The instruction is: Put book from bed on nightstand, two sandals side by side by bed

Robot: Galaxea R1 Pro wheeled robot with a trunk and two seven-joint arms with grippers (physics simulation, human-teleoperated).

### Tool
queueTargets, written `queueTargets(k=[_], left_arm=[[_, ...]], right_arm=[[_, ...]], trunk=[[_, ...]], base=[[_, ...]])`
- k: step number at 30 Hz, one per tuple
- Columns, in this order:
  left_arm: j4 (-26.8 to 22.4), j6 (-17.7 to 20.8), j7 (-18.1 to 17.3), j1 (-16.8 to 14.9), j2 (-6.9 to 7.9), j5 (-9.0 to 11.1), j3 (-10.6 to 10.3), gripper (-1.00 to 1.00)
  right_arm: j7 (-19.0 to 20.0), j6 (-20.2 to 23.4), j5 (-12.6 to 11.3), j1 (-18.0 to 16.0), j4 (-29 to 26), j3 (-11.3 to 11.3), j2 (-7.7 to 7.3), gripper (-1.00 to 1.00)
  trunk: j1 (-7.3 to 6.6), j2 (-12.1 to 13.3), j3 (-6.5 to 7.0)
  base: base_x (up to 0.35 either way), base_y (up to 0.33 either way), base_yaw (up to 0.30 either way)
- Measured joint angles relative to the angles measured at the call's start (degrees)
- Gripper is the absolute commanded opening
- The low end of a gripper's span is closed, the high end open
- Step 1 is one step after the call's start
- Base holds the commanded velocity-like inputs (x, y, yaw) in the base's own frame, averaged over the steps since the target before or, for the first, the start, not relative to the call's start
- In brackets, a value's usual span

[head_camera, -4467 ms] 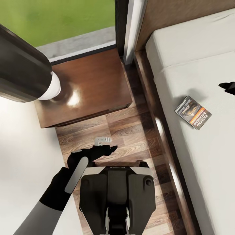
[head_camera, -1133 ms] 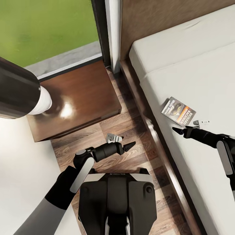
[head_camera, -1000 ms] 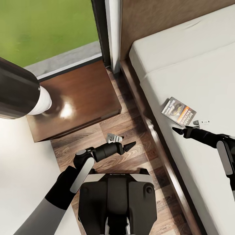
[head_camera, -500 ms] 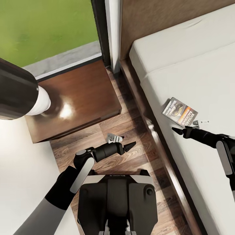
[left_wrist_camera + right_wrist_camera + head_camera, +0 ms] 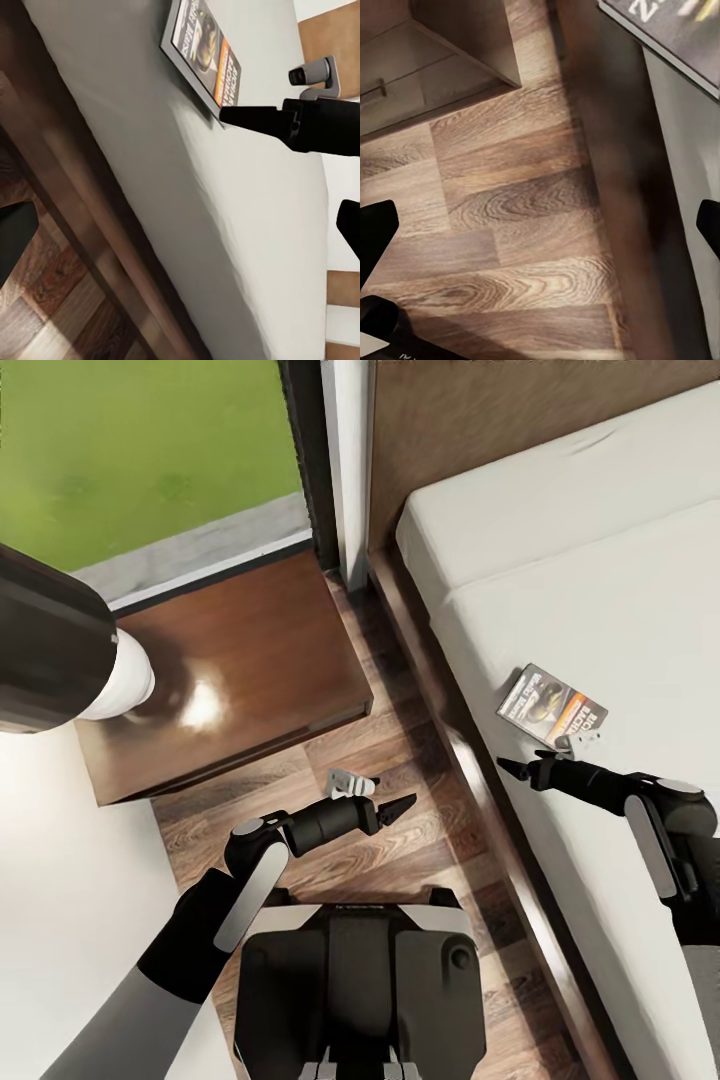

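Note:
The book (image 5: pixel 551 706) lies flat on the bed's pale mattress (image 5: pixel 610 590), near the edge that faces me; its cover (image 5: pixel 204 46) and one corner (image 5: pixel 675 30) show in the wrist views. My right gripper (image 5: pixel 522 764) is open and hovers over the mattress just on my side of the book, pointing at the bed's dark frame (image 5: pixel 470 760), with nothing between its fingers. My left gripper (image 5: pixel 396 807) is open over the plank floor between the nightstand (image 5: pixel 240 660) and the bed, holding nothing. The sandals are out of view.
A lamp with a dark shade (image 5: pixel 50 630) stands on the nightstand's left part. Behind the nightstand is a tall window (image 5: pixel 150 450) with a dark frame. A narrow strip of wood floor (image 5: pixel 400 750) runs between nightstand and bed. My own base (image 5: pixel 355 980) fills the near floor.
My right gripper has slid left toward the bed's edge, staying just short of the book. The view has shifted slightly. The left arm and the book have not moved.

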Motion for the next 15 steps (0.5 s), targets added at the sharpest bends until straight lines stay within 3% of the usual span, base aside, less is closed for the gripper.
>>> queueTargets(k=[9, 15], left_arm=[[0.0, 0.0, 0.0, 0.0, 0.01, 0.0, 0.0, 1.00], [0.0, 0.0, 0.0, 0.1, 0.01, 0.0, 0.0, 1.00]], right_arm=[[0.0, -0.2, 0.0, 0.0, 0.0, 0.0, 0.10, 1.00], [0.0, -0.2, 0.0, 0.0, 0.0, 0.0, 0.10, 1.00]], trunk=[[1.98, -3.6, -0.77], [1.98, -3.6, -0.21]], base=[[0.000, 0.000, 0.000], [0.000, 0.000, 0.000]])
